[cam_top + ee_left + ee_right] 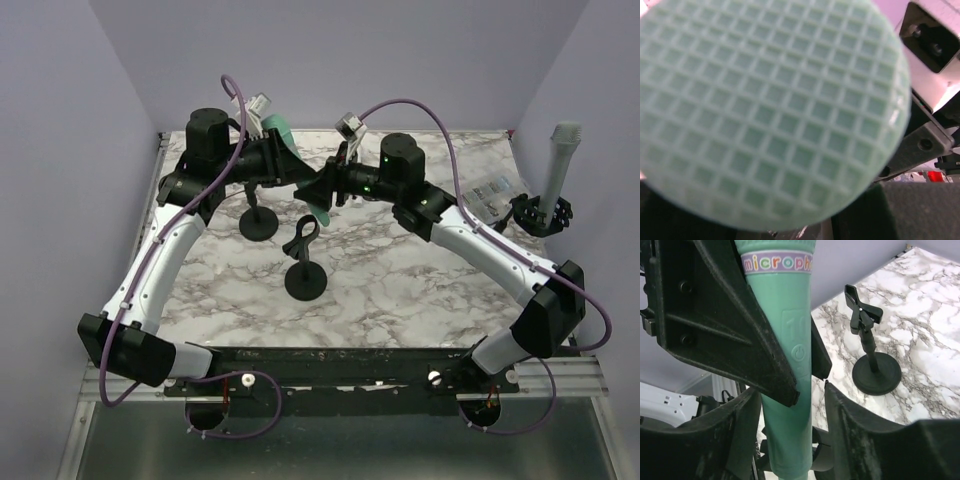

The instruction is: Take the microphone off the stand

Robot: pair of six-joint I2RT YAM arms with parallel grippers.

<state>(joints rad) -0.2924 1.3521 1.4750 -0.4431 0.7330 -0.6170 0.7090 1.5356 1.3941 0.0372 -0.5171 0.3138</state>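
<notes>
The green toy microphone point(280, 133) hangs in the air between my two grippers at the back middle of the table. Its mesh head point(765, 110) fills the left wrist view. My left gripper point(295, 172) is shut on its body; its black fingers point(740, 340) clamp it in the right wrist view. My right gripper point(330, 190) is open, its fingers standing either side of the microphone's lower body point(790, 340) with a gap on the right. A black stand point(258, 222) stands below the left gripper, its clip hidden.
A second black stand point(305, 280) with an empty clip stands in the middle of the marble table point(420, 290); an empty stand also shows in the right wrist view point(875, 372). A grey microphone point(560, 160) stands upright in a holder at the far right edge.
</notes>
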